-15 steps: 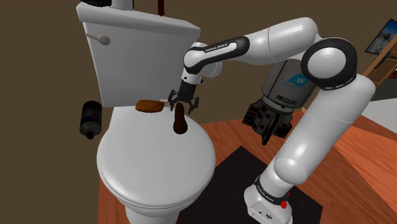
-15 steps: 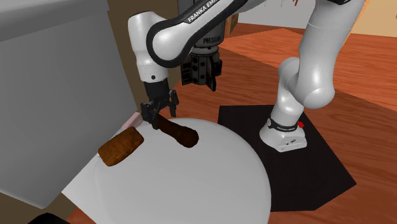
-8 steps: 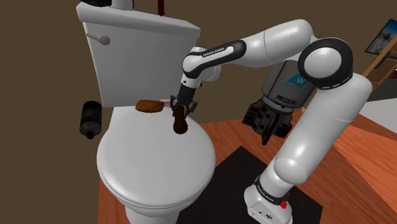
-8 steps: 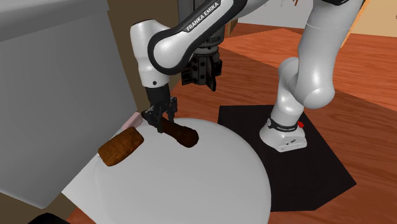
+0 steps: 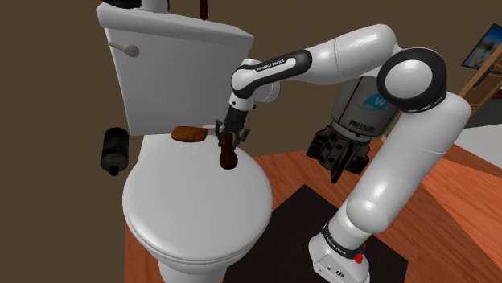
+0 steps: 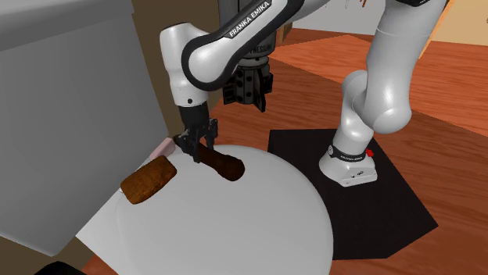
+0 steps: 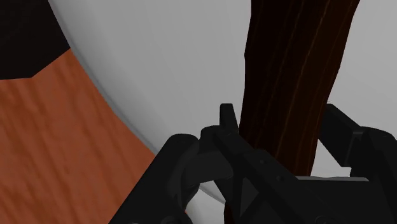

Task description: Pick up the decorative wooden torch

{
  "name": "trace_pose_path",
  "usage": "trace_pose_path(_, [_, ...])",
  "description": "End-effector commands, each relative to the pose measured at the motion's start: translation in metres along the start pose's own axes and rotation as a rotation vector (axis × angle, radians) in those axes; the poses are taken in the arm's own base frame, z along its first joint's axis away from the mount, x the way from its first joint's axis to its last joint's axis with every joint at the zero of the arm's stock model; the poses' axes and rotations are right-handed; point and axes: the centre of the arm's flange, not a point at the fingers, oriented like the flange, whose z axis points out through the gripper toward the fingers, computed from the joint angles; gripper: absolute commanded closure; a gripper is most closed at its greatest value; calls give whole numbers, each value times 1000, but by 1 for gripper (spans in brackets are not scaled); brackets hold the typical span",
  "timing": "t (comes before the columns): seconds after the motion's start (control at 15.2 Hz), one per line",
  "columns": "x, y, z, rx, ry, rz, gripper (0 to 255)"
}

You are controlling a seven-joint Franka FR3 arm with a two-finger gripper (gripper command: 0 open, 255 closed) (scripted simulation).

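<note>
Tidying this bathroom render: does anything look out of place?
Yes. A dark brown torch and a brown block lie on the closed toilet lid, an odd place for both. The roll beside the bowl is black, not white.

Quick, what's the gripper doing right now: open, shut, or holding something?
Gripper: open, straddling the dark brown torch that lies on the toilet lid; a gap shows at one finger, so it is not held.
</note>
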Motion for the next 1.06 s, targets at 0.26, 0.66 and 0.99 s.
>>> trace_pose_path(0.26, [-6, -5, -28, 0, 0, 0, 255])
trace_pose_path(0.66, [-14, -11, -58, 0, 0, 0, 255])
trace_pose_path(0.99, [-18, -14, -74, 0, 0, 0, 255])
